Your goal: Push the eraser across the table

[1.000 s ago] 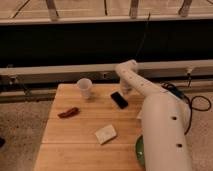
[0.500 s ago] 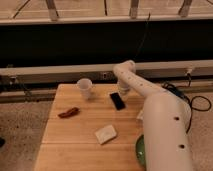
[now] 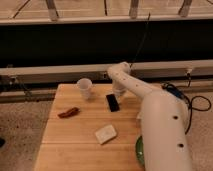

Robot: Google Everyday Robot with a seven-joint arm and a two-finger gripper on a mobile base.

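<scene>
The eraser is a small flat black block lying on the light wooden table, right of the white cup. My gripper hangs at the end of the white arm, just right of and behind the eraser, close to its far right edge. I cannot tell whether it touches the eraser.
A reddish-brown oblong item lies at the left of the table. A pale white squarish pad lies near the front middle. A green object shows at the table's right front edge, beside my white arm body.
The eraser has shifted slightly left toward the cup, and my gripper has followed it left.
</scene>
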